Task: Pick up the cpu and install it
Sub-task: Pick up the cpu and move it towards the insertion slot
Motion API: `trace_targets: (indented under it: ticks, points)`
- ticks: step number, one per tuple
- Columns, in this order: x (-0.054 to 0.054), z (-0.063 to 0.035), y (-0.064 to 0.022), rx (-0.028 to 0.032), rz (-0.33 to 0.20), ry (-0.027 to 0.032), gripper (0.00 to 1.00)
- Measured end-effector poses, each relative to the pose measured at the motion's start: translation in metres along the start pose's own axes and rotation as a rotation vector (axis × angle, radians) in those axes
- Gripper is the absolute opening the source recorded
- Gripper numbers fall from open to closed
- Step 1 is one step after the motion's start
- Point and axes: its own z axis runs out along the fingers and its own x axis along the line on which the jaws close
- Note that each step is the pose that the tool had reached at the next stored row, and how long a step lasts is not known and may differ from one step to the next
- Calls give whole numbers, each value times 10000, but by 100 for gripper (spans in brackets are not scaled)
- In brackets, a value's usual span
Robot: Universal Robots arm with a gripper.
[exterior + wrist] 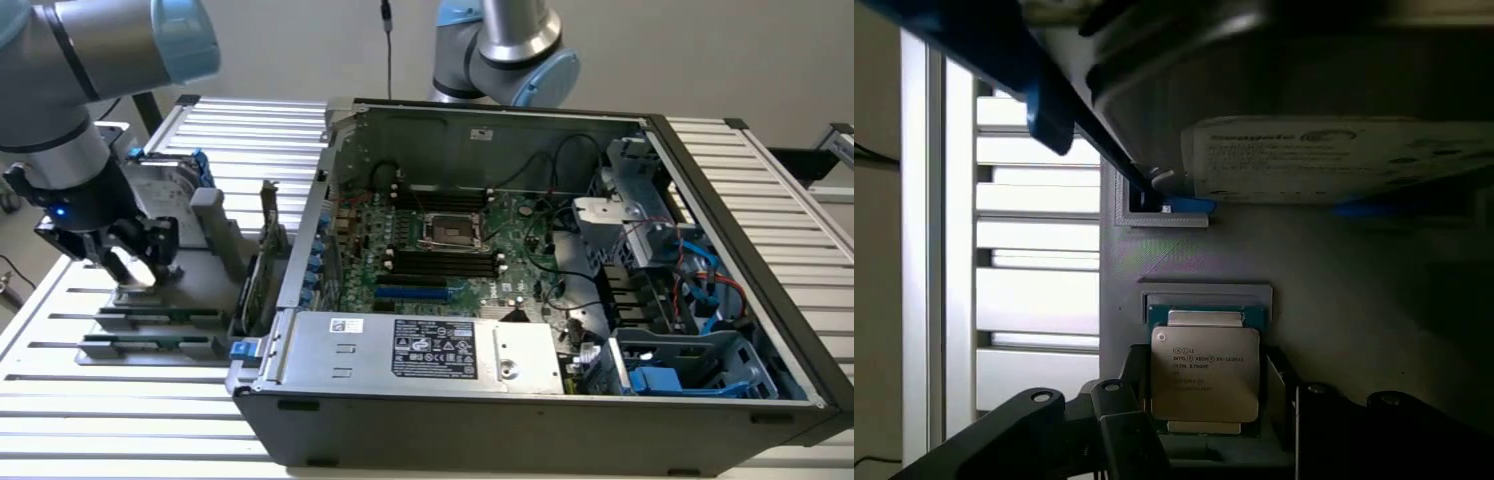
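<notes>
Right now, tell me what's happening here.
The robot arm's gripper hangs low over the cpu, which lies in a gray holder beside the open computer case. The gripper is closed on the cpu, with one finger on either side of it. The cpu is not yet lifted.

**The cpu** (1204, 372), seen from directly above in the wrist view. It is a small, flat, square chip. Its top is a dull silver metal plate carrying several lines of fine dark print, too small to read. A narrow blue-green margin of the chip's board shows beyond the plate along one edge, and a pale strip runs along the opposite edge. The chip lies level and face up, seated in a shallow recess of a grey holder (1184, 265). Its sides run parallel to the recess walls, and its metal top is fully exposed.
</notes>
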Motion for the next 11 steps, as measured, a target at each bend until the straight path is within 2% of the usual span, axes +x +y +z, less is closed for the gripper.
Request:
trace_targets:
  ticks: [11]
  points:
    - [15,-478,18,0,-10,48,55]
